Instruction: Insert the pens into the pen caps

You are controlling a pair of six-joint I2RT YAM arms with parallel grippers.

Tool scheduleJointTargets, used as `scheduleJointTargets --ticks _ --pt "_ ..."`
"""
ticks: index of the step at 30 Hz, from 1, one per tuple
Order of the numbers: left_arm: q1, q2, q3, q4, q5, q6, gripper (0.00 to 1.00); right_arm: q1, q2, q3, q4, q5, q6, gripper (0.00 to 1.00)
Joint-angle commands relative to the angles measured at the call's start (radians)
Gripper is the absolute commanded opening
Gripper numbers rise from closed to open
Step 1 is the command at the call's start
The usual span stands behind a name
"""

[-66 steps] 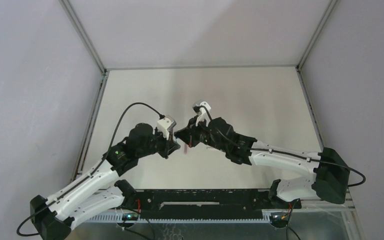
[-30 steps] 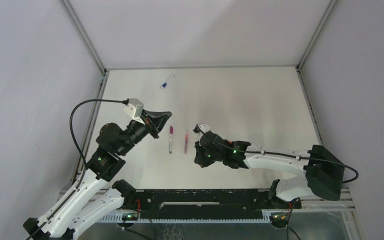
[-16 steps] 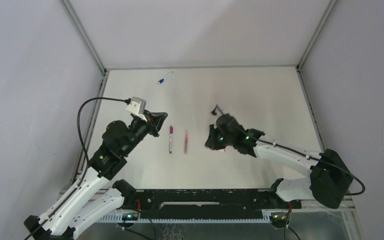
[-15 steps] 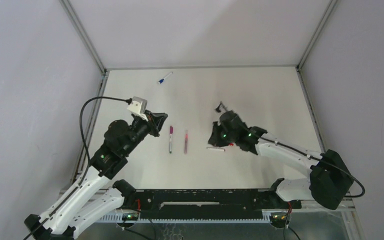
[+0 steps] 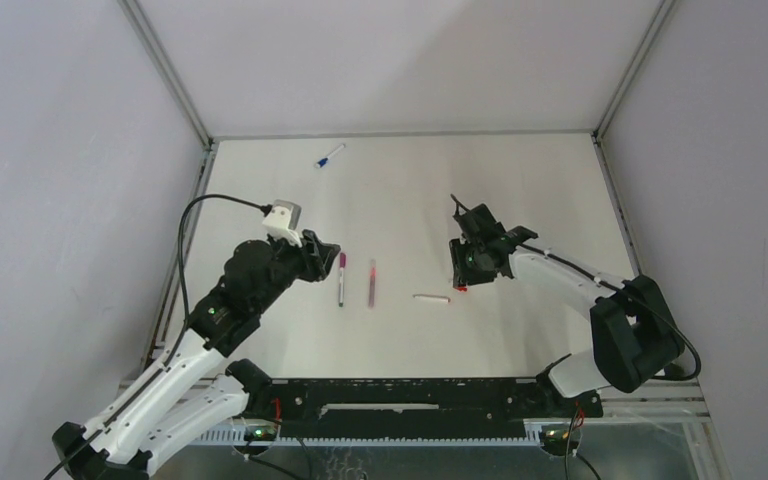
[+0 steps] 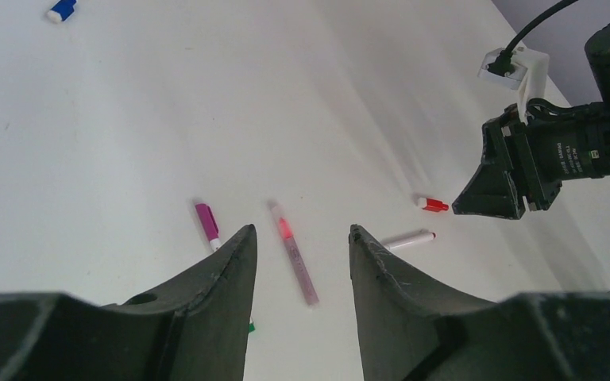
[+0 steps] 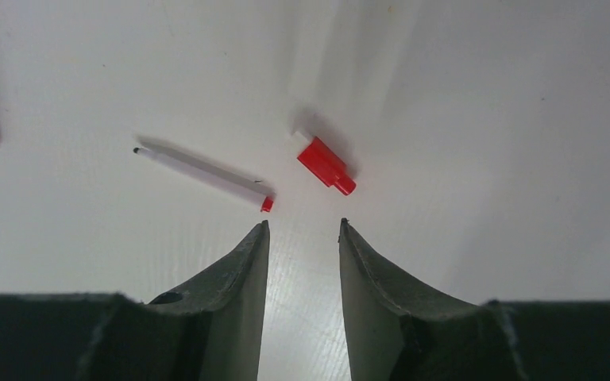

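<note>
A white pen with a red tip lies uncapped on the table, and a red cap lies just right of it. My right gripper is open and empty, hovering just short of both; in the top view it is over the red cap, with the white pen to its left. My left gripper is open and empty above a pinkish pen. A pen with a magenta cap lies left of it. In the top view my left gripper is beside both.
A pen with a blue cap lies alone at the far left of the table. The table's metal frame runs along the left edge and grey walls enclose the sides. The black rail crosses the near edge.
The blue-capped pen, once held between both grippers, now lies on the table. My right arm has swung right, uncovering the white pen and red cap. My left gripper has edged away from the pens.
</note>
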Motion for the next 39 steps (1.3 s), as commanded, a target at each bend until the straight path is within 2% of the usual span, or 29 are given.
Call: scheduleJointTargets --ticks 1,4,8,11,17,27,39 --pt "0.005 -0.022 -0.015 -0.011 -0.011 -0.021 0.5 0.039 0.0 0.029 -0.014 0.109 -0.061 0.44" --pt "0.005 -0.024 -0.024 -0.013 0.007 -0.025 0.5 0.067 0.012 0.028 -0.005 0.134 -0.062 0.44" --pt "0.005 -0.013 -0.032 -0.023 0.023 -0.032 0.48 0.131 -0.001 0.029 0.04 0.051 -0.094 0.42" --pt "0.005 -0.018 -0.039 -0.034 0.024 -0.035 0.47 0.205 0.002 0.033 0.057 0.045 -0.153 0.4" --pt "0.005 -0.031 -0.046 -0.05 0.028 -0.038 0.47 0.272 0.101 0.081 0.038 0.064 -0.203 0.39" --pt "0.006 -0.046 -0.042 -0.059 0.049 -0.045 0.47 0.286 0.196 0.141 0.084 0.175 -0.228 0.39" --pt "0.005 -0.066 -0.057 -0.063 0.051 -0.045 0.47 0.304 0.248 0.171 0.081 0.089 -0.266 0.38"
